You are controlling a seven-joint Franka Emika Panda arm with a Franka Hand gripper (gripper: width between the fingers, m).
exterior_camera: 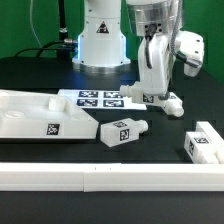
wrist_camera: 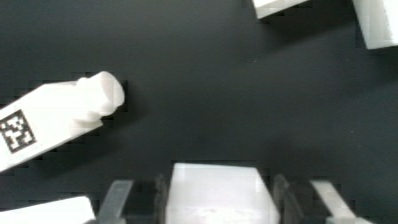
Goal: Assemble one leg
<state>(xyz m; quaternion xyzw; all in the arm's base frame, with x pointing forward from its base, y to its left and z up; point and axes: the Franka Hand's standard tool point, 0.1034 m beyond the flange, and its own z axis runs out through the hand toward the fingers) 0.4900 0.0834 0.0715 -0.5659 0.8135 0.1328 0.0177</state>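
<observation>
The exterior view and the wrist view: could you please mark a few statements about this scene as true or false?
1. The gripper holds a chunky white plastic leg between its fingers. True.
2. The thin flat marker board lies to the exterior view's right of the gripper. False: it lies to the exterior view's left of it.
3. A second tagged white leg lies on its side on the black table. True.
4. The large flat white panel stands upright. False: it lies flat on the table.
</observation>
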